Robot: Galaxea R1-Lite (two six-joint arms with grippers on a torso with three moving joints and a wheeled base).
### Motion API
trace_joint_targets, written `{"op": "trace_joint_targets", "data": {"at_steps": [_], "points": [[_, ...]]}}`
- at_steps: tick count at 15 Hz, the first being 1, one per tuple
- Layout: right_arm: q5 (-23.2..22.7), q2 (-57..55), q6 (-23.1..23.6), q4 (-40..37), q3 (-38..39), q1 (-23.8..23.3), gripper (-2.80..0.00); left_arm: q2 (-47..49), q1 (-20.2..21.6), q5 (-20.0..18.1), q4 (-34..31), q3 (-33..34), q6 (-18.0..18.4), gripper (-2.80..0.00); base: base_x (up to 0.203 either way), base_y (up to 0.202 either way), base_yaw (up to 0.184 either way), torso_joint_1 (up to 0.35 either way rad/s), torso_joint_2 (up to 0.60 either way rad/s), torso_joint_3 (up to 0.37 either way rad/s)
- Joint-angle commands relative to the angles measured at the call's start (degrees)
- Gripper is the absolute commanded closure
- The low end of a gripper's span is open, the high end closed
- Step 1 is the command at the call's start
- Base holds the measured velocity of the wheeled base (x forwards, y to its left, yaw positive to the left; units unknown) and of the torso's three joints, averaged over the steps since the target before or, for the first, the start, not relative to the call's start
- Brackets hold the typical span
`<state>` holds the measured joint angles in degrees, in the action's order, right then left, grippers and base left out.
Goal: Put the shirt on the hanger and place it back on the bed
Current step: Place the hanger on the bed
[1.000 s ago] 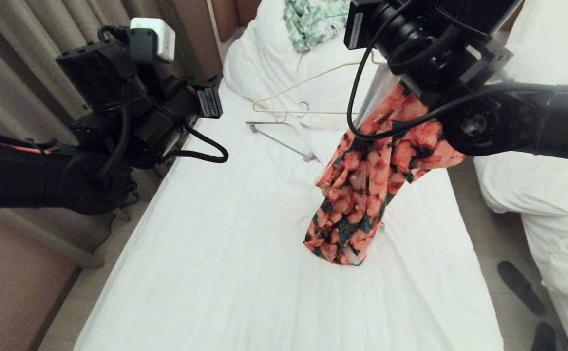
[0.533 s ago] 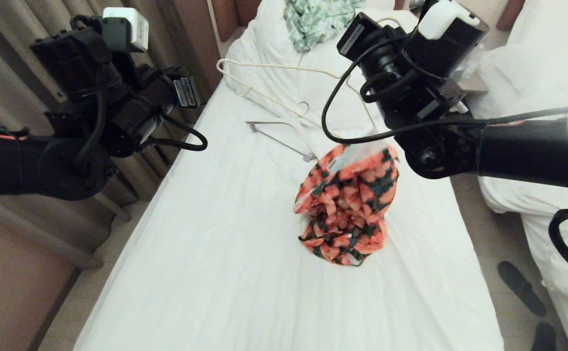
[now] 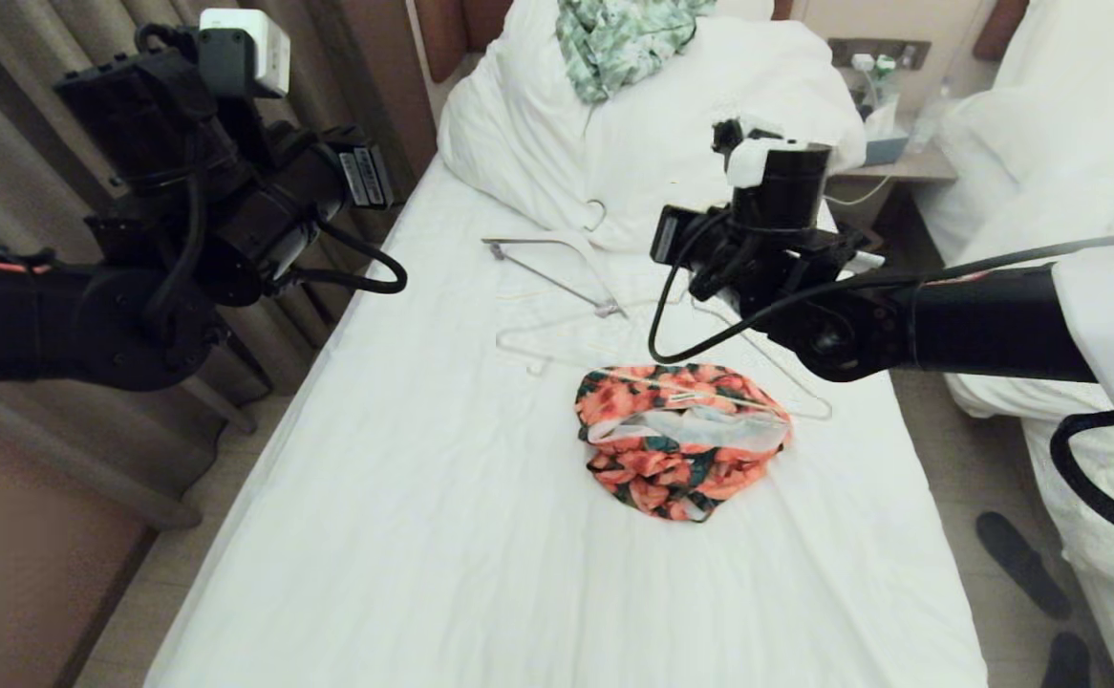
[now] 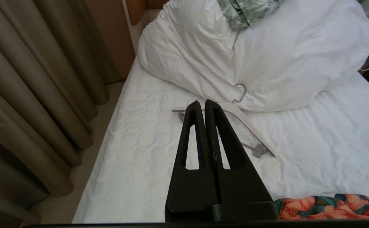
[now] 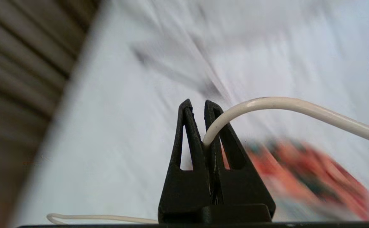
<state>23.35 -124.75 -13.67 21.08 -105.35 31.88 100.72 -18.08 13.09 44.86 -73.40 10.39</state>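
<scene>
Lowered since before, shirt lies bunched on the bed; your right gripper fingers clamp the hanger, left gripper fingers together; a tug could slip shirt off.

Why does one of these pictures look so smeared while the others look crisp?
Right wrist view: the bed sheet and shirt streak, while the right hand and its hanger stay crisp. Head and left wrist views: crisp, soft warm light.

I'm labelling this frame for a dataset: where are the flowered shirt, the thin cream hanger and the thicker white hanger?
shirt (image 3: 676,440), head view, middle of the crumpled heap.
thin cream hanger (image 3: 557,332), head view, its left arm.
thicker white hanger (image 4: 251,126), left wrist view, its shoulder.
</scene>
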Motion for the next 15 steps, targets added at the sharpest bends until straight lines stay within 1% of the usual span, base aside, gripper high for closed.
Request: {"op": "trace_joint_targets", "data": {"at_steps": [1,6,9,10,13,15], "points": [[0.0,0.4,0.0,-10.2,0.9,-2.5,0.00,-0.4,0.0,0.2,0.3,0.1,0.1,0.00,0.000,0.000,0.000,0.000,0.00,0.000],[-0.8,-9.9,-0.1,-10.6,0.5,-7.4,0.00,-0.9,-0.2,0.2,0.3,0.3,0.1,0.00,0.000,0.000,0.000,0.000,0.00,0.000],[-1.6,-14.9,-0.1,-5.8,-1.0,-9.2,0.00,-1.0,-0.2,0.2,0.4,0.3,0.1,0.00,0.000,0.000,0.000,0.000,0.00,0.000],[-1.6,-15.1,0.0,-5.6,-1.2,-9.2,-2.80,-1.1,-0.2,0.2,0.5,0.3,0.1,0.00,0.000,0.000,0.000,0.000,0.00,0.000],[-1.1,-14.2,0.4,-6.4,-1.2,-8.7,-2.80,-2.9,-0.1,0.2,0.5,1.9,0.0,0.00,0.000,0.000,0.000,0.000,0.00,0.000],[-1.0,-11.7,1.9,-6.6,1.0,-8.4,-2.80,-5.7,0.4,0.1,0.5,4.0,-0.1,0.00,0.000,0.000,0.000,0.000,0.00,0.000]]}}
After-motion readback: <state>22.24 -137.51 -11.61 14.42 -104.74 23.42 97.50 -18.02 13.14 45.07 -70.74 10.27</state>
